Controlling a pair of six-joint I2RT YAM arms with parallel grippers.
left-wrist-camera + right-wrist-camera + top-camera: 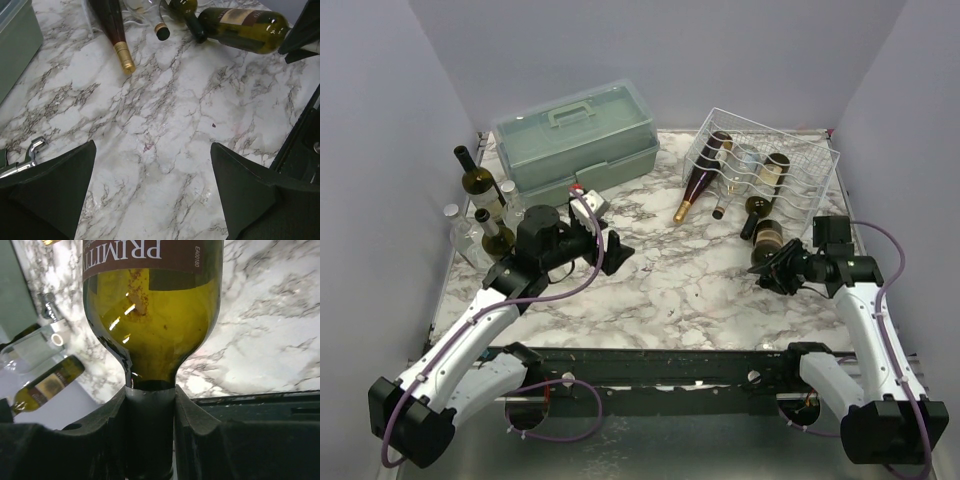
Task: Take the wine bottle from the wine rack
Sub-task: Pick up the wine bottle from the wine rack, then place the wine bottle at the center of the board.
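**Wine bottle (152,315) looks free of the rack**

The right gripper (150,400) is clamped on the olive-green bottle's neck. The bottle lies at six o'clock of the white wire wine rack (810,165), seemingly just clear. Carrying it away and setting it down remain. The left gripper (152,150) gapes, holding nothing.

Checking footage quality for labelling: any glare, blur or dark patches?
Right wrist: bright glints on the wine bottle, its label cropped, fingers nearly black. Left wrist: sharp marble table, dark fingers masking both lower corners. Top external: even light, soft shadows.
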